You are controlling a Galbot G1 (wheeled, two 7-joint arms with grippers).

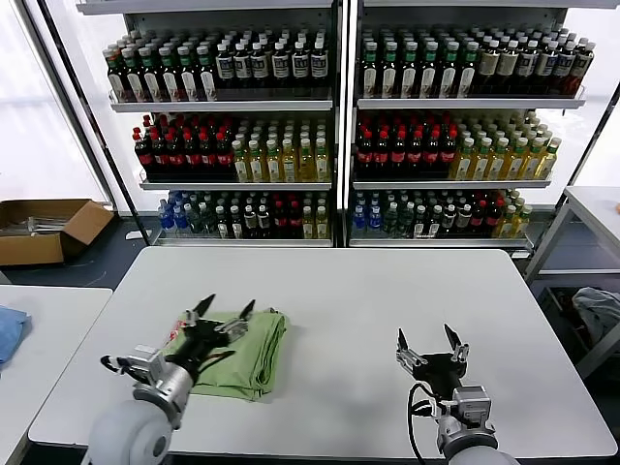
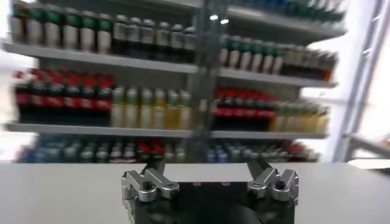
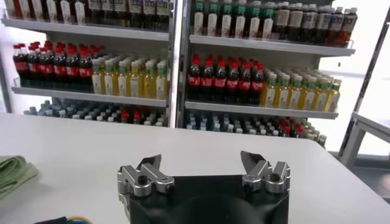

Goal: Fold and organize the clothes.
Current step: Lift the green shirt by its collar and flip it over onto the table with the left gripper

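Note:
The clothes (image 1: 248, 354), a light green shirt, lie folded into a compact bundle on the white table (image 1: 339, 291), left of the middle. My left gripper (image 1: 225, 311) hovers well above the bundle's near left part, jaws spread wide with nothing between them. In the left wrist view this gripper (image 2: 209, 165) points over the bare tabletop toward the shelves, and the shirt is out of that view. My right gripper (image 1: 431, 337) stands open and empty over the front right of the table. The right wrist view shows that gripper (image 3: 203, 160) with jaws apart and a corner of the green shirt (image 3: 13, 171) at the edge.
Shelves of bottles (image 1: 329, 126) stand behind the table. A cardboard box (image 1: 44, 230) sits on the floor at far left. A blue cloth (image 1: 10, 329) lies on the side table at left, and a pale garment (image 1: 601, 312) lies at the right edge.

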